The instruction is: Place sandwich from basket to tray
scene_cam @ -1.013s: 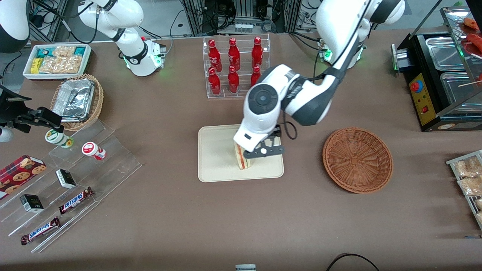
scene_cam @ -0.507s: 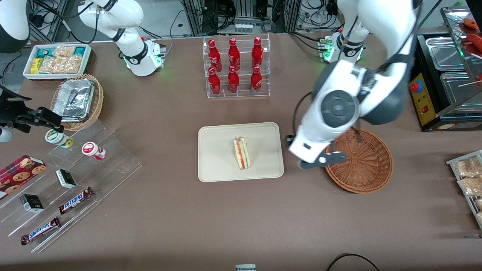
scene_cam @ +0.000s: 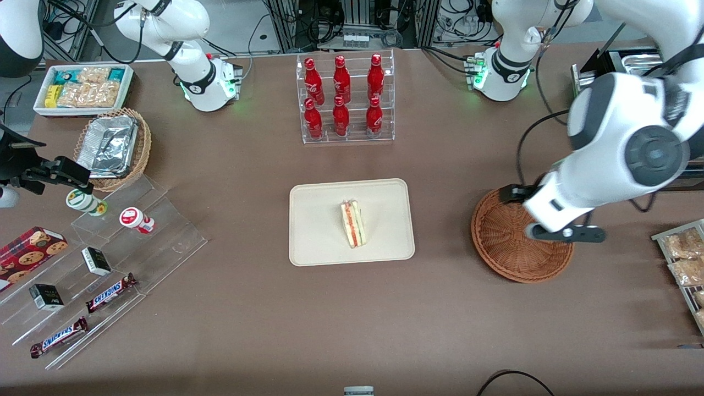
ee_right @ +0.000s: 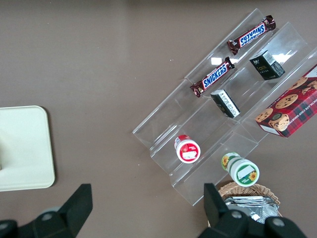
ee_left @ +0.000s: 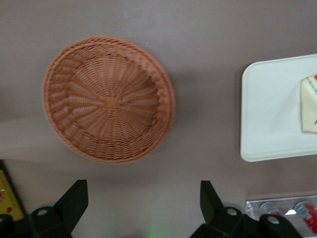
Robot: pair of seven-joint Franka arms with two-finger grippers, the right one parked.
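Sandwich [scene_cam: 352, 223] has been left standing on the tray [scene_cam: 319, 220], gripper [scene_cam: 566, 234] pulled back over the emptied basket [scene_cam: 511, 253], fingers spread, nothing held; placement judged done.

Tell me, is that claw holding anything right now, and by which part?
Nothing. The gripper hangs above the basket with jaws open and empty; the sandwich lies on the tray.

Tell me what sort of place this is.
Likely a mock convenience-store counter in a robot lab: acrylic rack of red bottles, tiered candy-bar display, triangular sandwich on cream tray; open gripper above empty wicker basket.
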